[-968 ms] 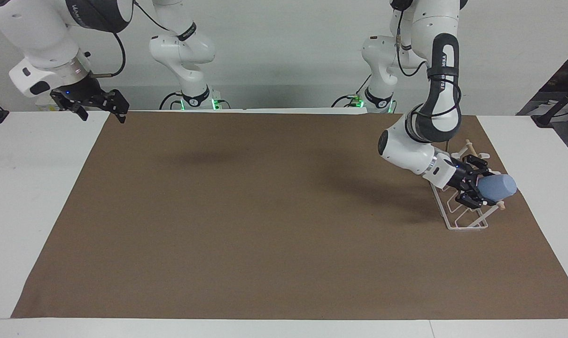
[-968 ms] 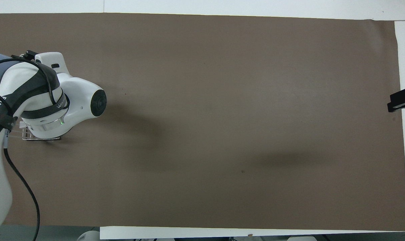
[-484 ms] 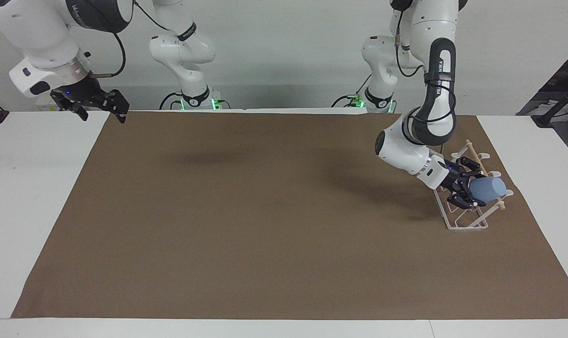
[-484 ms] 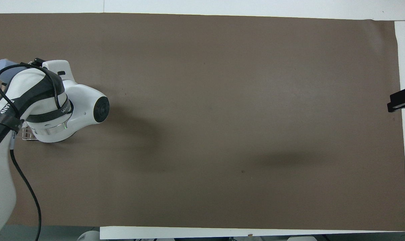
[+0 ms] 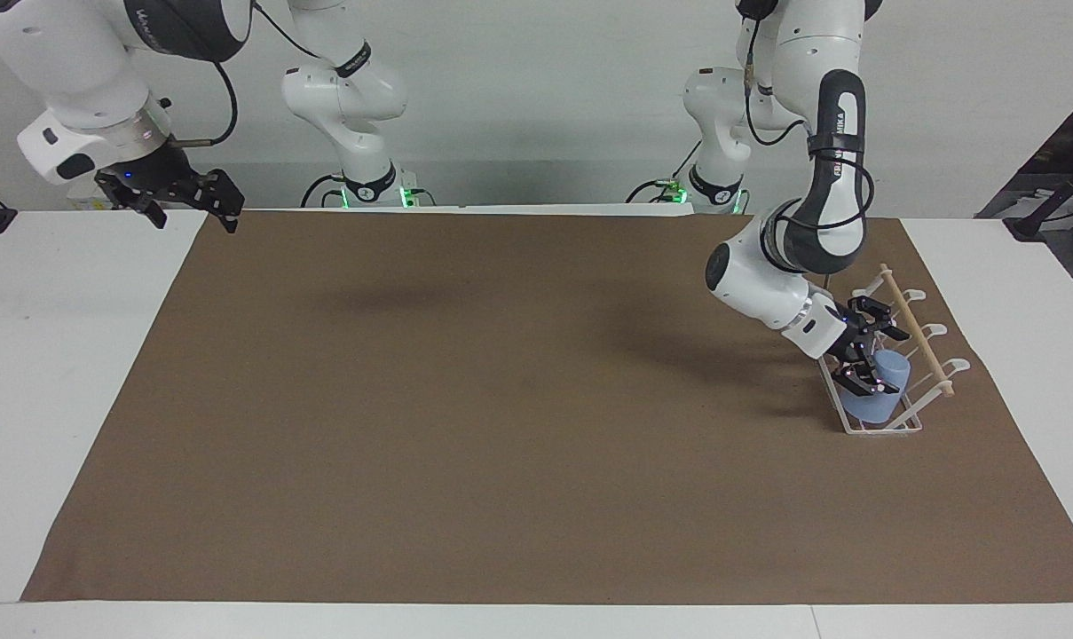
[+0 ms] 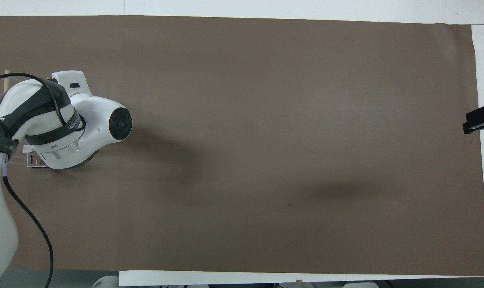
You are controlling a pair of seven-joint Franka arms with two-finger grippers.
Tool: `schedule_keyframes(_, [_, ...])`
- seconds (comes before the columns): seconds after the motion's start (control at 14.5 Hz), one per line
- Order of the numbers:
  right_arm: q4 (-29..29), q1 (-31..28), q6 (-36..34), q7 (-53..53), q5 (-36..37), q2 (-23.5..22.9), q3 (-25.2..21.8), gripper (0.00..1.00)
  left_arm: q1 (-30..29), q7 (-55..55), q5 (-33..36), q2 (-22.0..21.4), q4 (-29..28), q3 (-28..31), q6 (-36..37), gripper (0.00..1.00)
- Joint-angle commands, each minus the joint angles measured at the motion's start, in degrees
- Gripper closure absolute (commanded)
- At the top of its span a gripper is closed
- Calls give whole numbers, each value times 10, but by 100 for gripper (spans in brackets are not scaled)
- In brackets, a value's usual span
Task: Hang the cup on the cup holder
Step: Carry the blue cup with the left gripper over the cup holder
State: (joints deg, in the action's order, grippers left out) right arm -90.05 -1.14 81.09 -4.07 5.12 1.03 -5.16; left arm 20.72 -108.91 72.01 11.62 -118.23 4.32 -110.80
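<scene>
My left gripper [image 5: 866,348] hangs low over the cup holder [image 5: 891,368], tilted down into its wires, with its fingers spread wide and gripping nothing. The cup [image 5: 877,397] sits upside down in the cup holder, over a slanted wire prong at the end of it farther from me, wide mouth down near the base frame. One finger is just beside the cup's narrow end; I cannot tell whether it touches.

The risk I see is in pulling out. My fingers are in among the wires and close under the wooden rod [image 5: 916,332] that runs along the top of the cup holder, so a careless sideways move could snag a prong or the rod and drag the whole light cup holder, or tip the cup off. The cup also looks loosely seated, leaning on the wire rather than locked on it, so a brush from a finger could knock it off. I judge the safe way out to be back along my own tilt, up and away from the cup holder.

The cup holder stands near the edge of the brown mat [image 5: 500,399], at the left arm's end of the table [image 5: 1033,293], with little mat around it there. Toward the middle of the table from the cup holder the mat is bare and wide. My right gripper [image 5: 185,200] waits well apart from the cup holder, at the right arm's end of the table, its fingers apart.
</scene>
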Motion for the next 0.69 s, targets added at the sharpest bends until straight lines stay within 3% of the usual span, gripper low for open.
schedule_keyframes(0.0, [-7, -7, -1, -9, -12, 5, 3, 1, 0, 104, -98, -19, 42, 3, -6, 0])
schedule_keyframes(0.48, [-7, -7, -1, -8, -12, 5, 3, 1, -22, 307, -337, -30, 179, 8, 15, 0])
schedule_keyframes(0.62, [-7, -8, -1, -9, -12, 5, 3, 1, -41, 379, -455, -47, 190, 10, 16, 0])
